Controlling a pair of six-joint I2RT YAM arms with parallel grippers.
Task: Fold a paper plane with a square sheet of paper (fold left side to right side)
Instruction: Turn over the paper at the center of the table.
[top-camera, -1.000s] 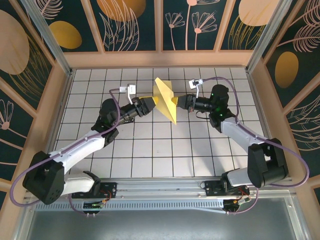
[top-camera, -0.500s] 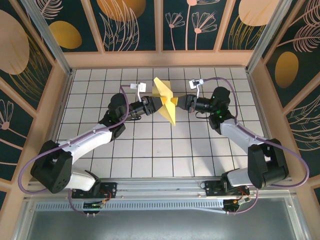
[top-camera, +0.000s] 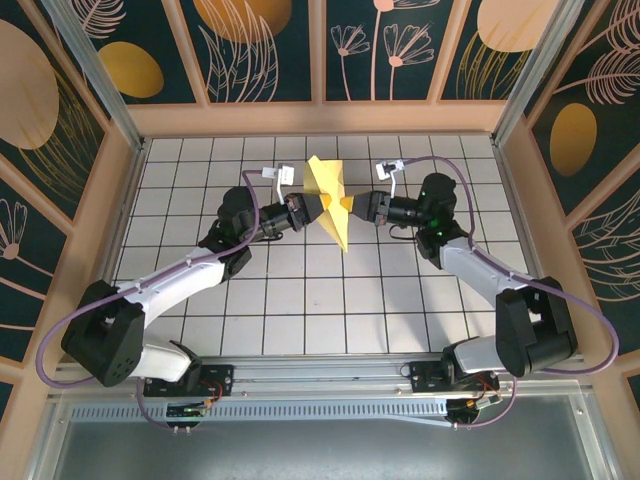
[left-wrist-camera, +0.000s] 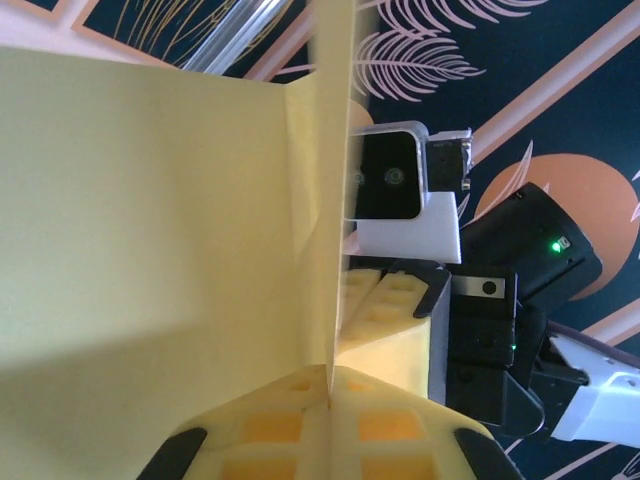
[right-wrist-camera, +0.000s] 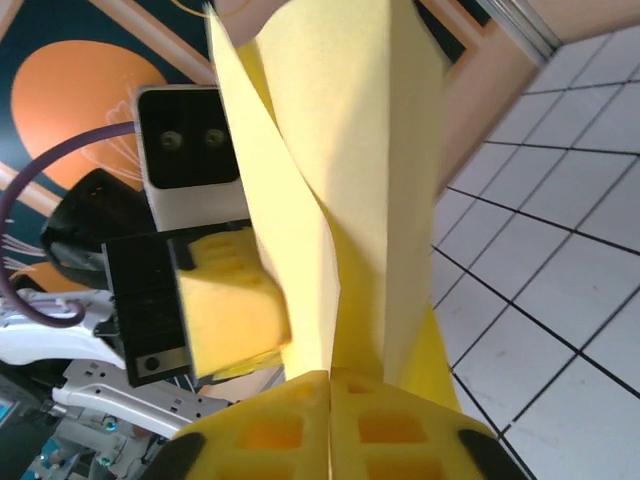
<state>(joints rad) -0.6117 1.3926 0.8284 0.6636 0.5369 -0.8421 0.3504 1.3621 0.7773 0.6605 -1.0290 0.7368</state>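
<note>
Clerk: Paper, entry one: one sheet of paper (top-camera: 328, 190), pale yellow, folded, with creases and layered flaps. Location?

Checker: It is held in the air above the white-tiled worktop (top-camera: 300, 300), toward the far middle, between the two arms. It stands on edge, with one corner toward the far wall and a longer point toward the near side.

Clerk: Entry two, left pincer (top-camera: 312, 208). State?

Checker: Clenched on the sheet's left side. In the left wrist view its yellow pads (left-wrist-camera: 270, 430) meet on a crease, and the paper rises from between them.

Clerk: Entry three, right pincer (top-camera: 351, 205). State?

Checker: Grasping the same sheet from the right. In the right wrist view its pads (right-wrist-camera: 390, 430) press together on the lower folded edge.

Clerk: Spacing?

Checker: The pincers face each other tip to tip, close together, with the paper between them. Each wrist view shows the opposite pincer just behind the sheet.
</note>
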